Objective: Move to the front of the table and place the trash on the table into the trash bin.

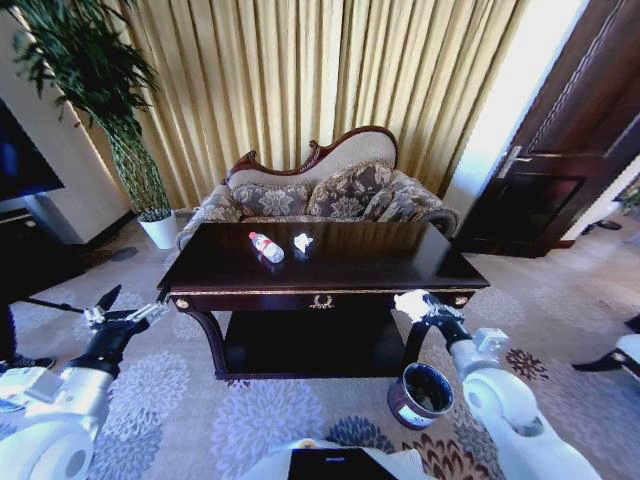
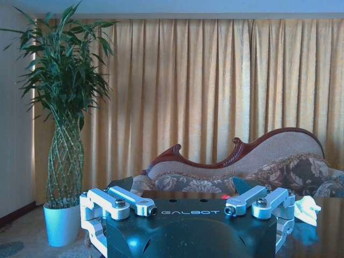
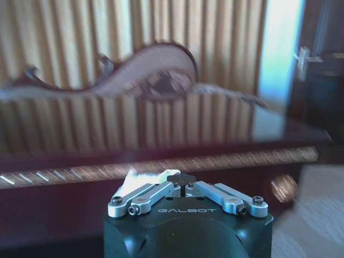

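The dark glossy table (image 1: 400, 272) stands in front of me. On its top lie a clear bottle (image 1: 266, 246) with a red cap and a crumpled white paper wad (image 1: 303, 242), which also appears in the left wrist view as the wad (image 2: 306, 208). My right gripper (image 1: 415, 305) hangs by the table's front right edge, shut on another white paper wad (image 3: 141, 178), above and a little behind the trash bin (image 1: 420, 395). In its own wrist view, the right gripper (image 3: 183, 181) has its fingers closed together. My left gripper (image 1: 125, 315) is open off the table's left end, and the left gripper (image 2: 188, 200) holds nothing.
A carved-back patterned sofa (image 1: 330, 190) stands behind the table before gold curtains. A tall plant in a white pot (image 1: 160, 228) is at the back left, and a dark door (image 1: 560, 170) is at the right. Patterned carpet surrounds the table.
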